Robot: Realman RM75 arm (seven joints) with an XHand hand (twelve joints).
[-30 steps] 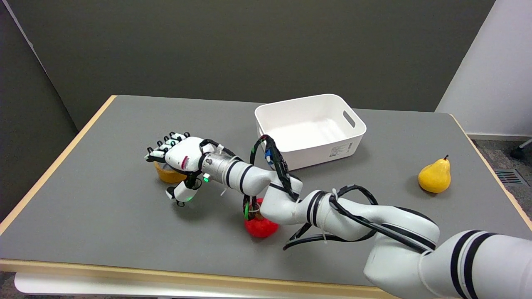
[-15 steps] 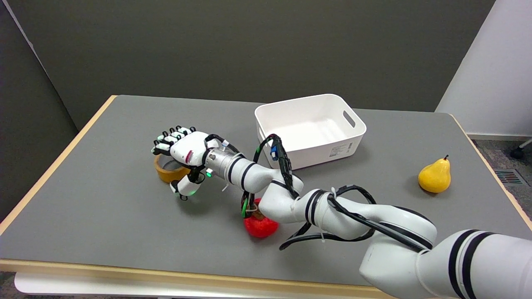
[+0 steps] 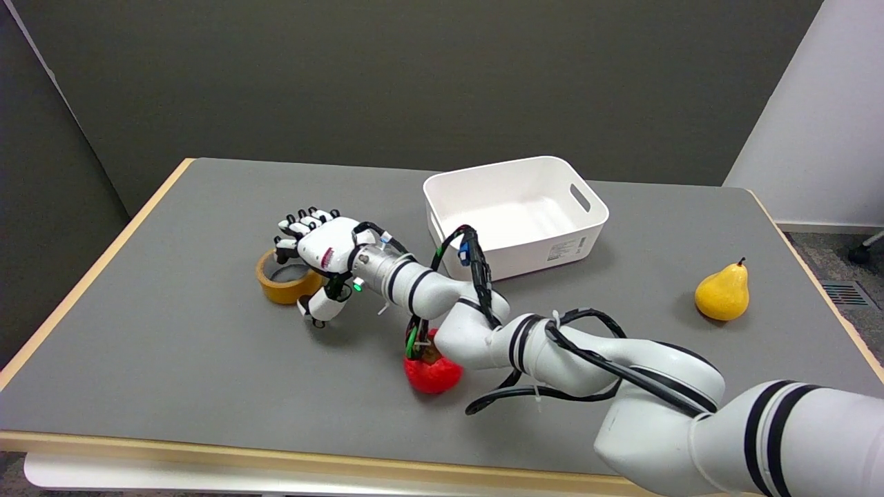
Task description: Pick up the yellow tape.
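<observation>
A: Head view, starting at the near edge: the white right arm (image 3: 621, 386) reaches in from the lower right, and a red strawberry-shaped toy (image 3: 432, 373) lies partly under its elbow.

B: And the black-and-white right hand (image 3: 319, 257)?

A: It's further in, just beside the flat yellow ring of tape (image 3: 285, 277), which lies on the grey tabletop (image 3: 173, 345) left of centre. The fingers are curled over the roll's right-hand rim and the thumb hangs in front. I can't tell whether they touch the tape. The roll looks flat on the table, so I'd say the hand is holding nothing.

B: What could go wrong?

A: If the fingers close on the rim only, the roll may slide left or tip up instead of being caught. The hand seems set off to one side of the ring, which would cause that. The elbow could also nudge the strawberry if the arm swings.

B: Further back?

A: A white rectangular plastic bin (image 3: 587, 228) with handle slots, nothing visible inside. A yellow pear (image 3: 722, 293) sits well apart to the right.
</observation>
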